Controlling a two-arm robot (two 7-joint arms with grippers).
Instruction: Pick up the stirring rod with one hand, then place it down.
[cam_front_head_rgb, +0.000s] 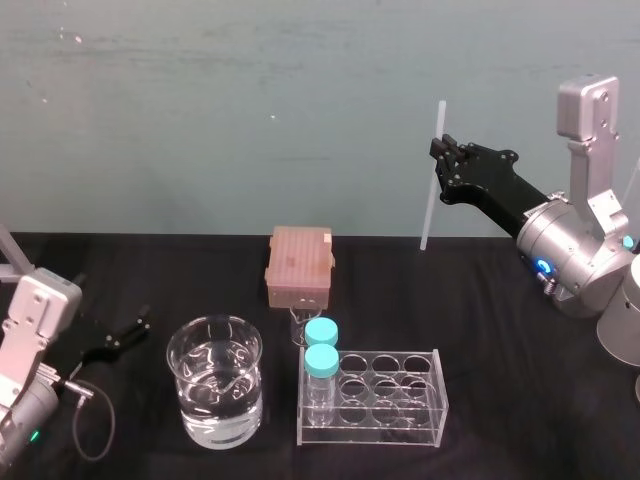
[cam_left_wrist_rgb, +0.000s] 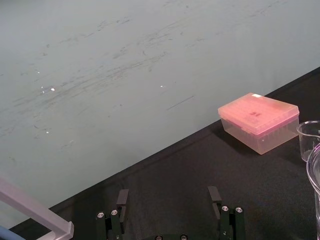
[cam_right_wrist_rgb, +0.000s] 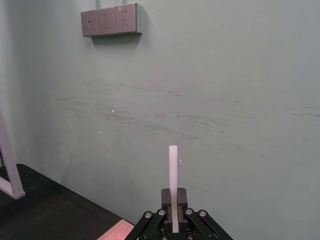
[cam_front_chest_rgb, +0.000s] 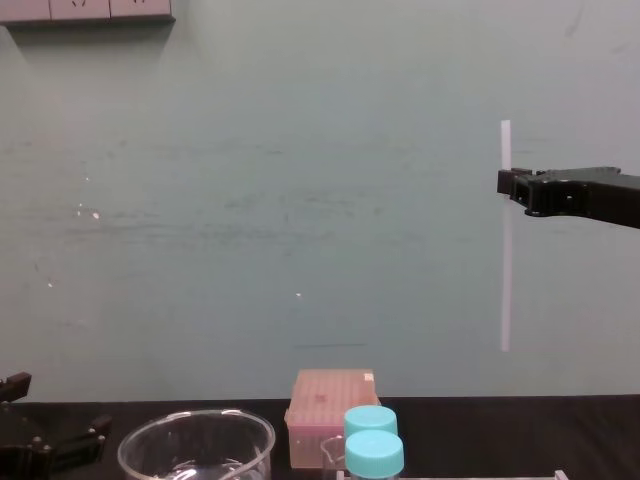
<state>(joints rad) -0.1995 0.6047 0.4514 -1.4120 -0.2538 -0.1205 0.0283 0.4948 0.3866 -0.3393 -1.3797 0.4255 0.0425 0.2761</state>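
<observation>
Fingers of the right gripper (cam_front_head_rgb: 441, 152) are clamped on the stirring rod (cam_front_head_rgb: 429, 205) in its upper third. The rod is held upright, long axis vertical, its lower end hanging clear of the counter (cam_front_head_rgb: 500, 275), off to the right of the pink box (cam_front_head_rgb: 299, 265). For setting down, a descent is called for, probably with a tilt toward flat. The right arm is stretched forward and raised; the left gripper (cam_left_wrist_rgb: 168, 199) is parked low at the left, fingers apart.

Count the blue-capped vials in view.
2. Both stand at the clear rack's left end: the rear vial farther back, the front vial just before it. None looks hidden.
</observation>
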